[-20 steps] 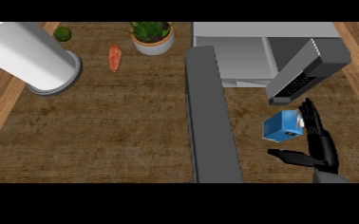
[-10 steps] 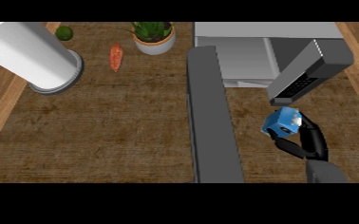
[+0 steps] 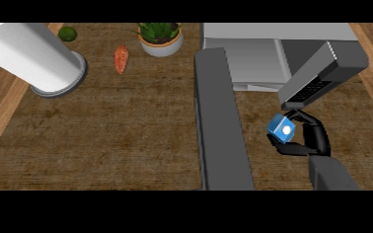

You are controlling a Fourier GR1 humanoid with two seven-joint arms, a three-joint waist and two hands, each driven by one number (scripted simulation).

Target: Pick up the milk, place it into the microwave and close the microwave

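Observation:
A small blue milk carton [image 3: 280, 128] is tilted and held above the counter by my right hand [image 3: 309, 138], whose black fingers and thumb curl round it. Just up and to the right of the hand is the microwave [image 3: 277, 54], a grey box at the top right whose cavity stands open. Its door [image 3: 320, 76] stands open, a long grey bar left of the hand. The carton sits just below the keypad panel's lower edge, outside the cavity. My left hand shows nowhere in this view.
The long grey microwave door runs down the counter left of the hand. At the left stands a big white cylinder [image 3: 36, 59]. Further back lie an orange carrot [image 3: 121, 59], a potted plant [image 3: 160, 38] and a green fruit [image 3: 67, 33].
My right hand closed round the milk carton, lifted it and carried it slightly left toward the microwave door. The carton now tilts more.

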